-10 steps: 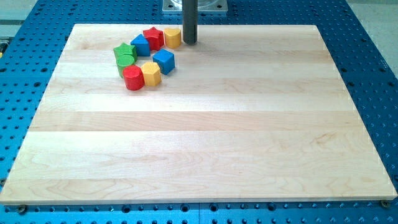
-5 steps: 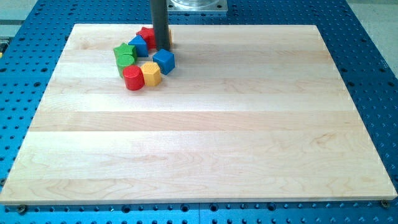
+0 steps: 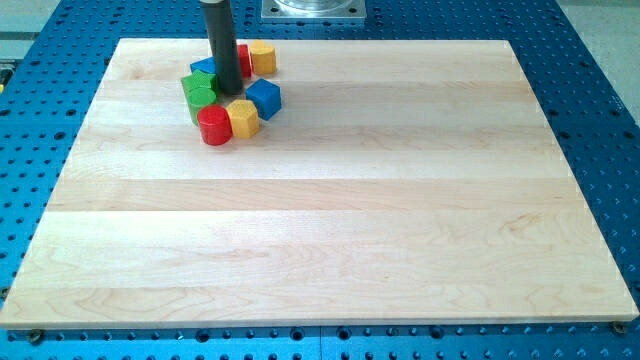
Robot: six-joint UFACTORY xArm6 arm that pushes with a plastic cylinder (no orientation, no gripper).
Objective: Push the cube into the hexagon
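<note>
My tip (image 3: 226,92) stands inside the block cluster at the view's top left. The blue cube (image 3: 264,98) lies just to the right of the tip. The yellow hexagon (image 3: 243,118) lies just below the tip and touches the cube's lower left. A red cylinder (image 3: 213,126) sits against the hexagon's left side. A green star (image 3: 197,84) and a green cylinder (image 3: 203,101) lie at the tip's left.
Behind the rod, a blue block (image 3: 203,68), a partly hidden red star (image 3: 244,60) and a yellow block (image 3: 263,57) form a row near the top edge of the wooden board (image 3: 330,220). A grey metal mount (image 3: 312,10) sits beyond that edge.
The rod has swept left from the right side of the upper yellow block into the cluster's middle. The upper yellow, red and blue blocks have shifted a little left.
</note>
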